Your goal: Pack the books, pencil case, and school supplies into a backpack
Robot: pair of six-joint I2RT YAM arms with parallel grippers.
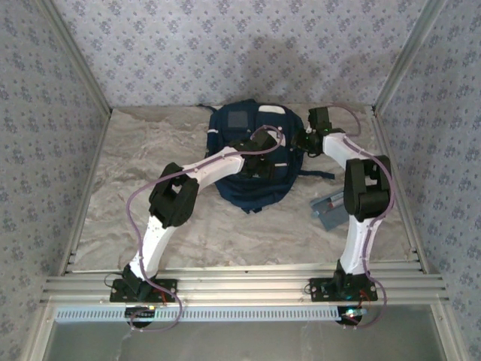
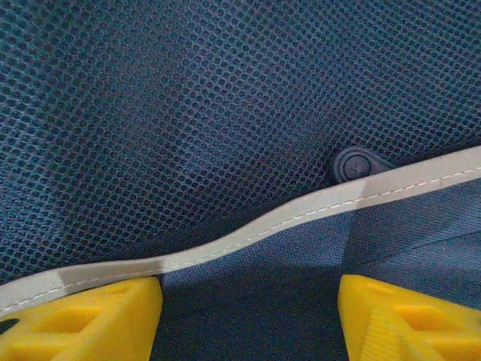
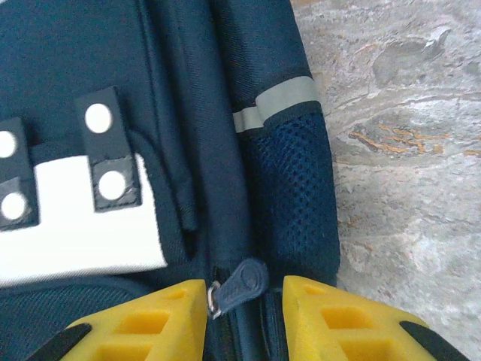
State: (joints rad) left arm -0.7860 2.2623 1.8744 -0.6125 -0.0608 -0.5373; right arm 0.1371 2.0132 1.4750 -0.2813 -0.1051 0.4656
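Step in hand: working the zip of the backpack, by my reading; nothing can be seen going into it.
Left gripper: yellow fingers stand wide apart and clamp nothing. Just ahead of them a white piping edge runs across, with blue mesh beyond it and a dark stud ahead of the right-hand finger.
Right gripper: fingers a little apart, with the zipper pull lying in the gap, closer to the left-hand finger and not pinched. Ahead and to their left is a white patch with dotted tabs. Ahead and to their right is the mesh side pocket under a grey strip.
Pencil case: flat on the table, well behind the right fingers, beside that arm's elbow and partly hidden by it.
Next move: probably either close squarely on the pull and draw it along the zip, or back off and go for the pouch. The left fingers look placed to steady the fabric meanwhile.
Surface: marbled grey-beige tabletop, bare stone pattern to the right of the right fingers.
Room: patterned wallpaper panels on three sides and an aluminium rail at the arm bases.
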